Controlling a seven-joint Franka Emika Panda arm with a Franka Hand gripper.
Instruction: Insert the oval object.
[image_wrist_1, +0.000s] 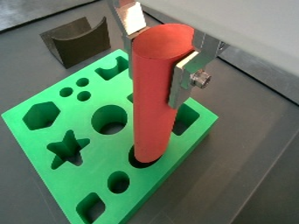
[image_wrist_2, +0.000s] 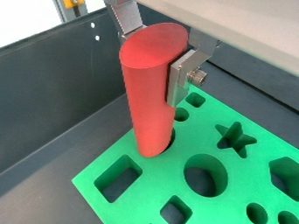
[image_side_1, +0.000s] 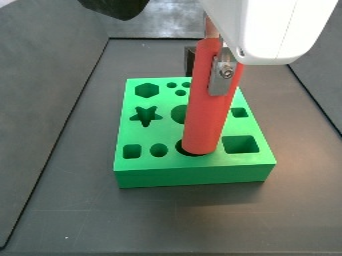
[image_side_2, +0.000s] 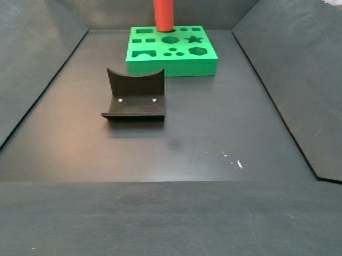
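The oval object (image_wrist_1: 156, 96) is a long red-orange peg that stands nearly upright with its lower end just over a hole of the green block (image_wrist_1: 47, 140). My gripper (image_wrist_1: 158, 52) is shut on the peg's upper part, with a silver finger (image_wrist_1: 184, 80) on each side. Both wrist views show this: peg (image_wrist_2: 149, 96), gripper (image_wrist_2: 158, 48), block (image_wrist_2: 222, 188). In a side view the peg (image_side_1: 203, 95) is held just over a hole near the front edge of the block (image_side_1: 160, 175), under the gripper (image_side_1: 214, 65). In a side view only the peg's lower part (image_side_2: 163, 12) shows above the block (image_side_2: 174, 55).
The dark fixture (image_side_2: 134, 97) stands on the floor in front of the block, and it also shows in a wrist view (image_wrist_1: 70, 39). The block has star, hexagon, round and square holes. Dark walls (image_wrist_2: 59, 87) enclose the floor.
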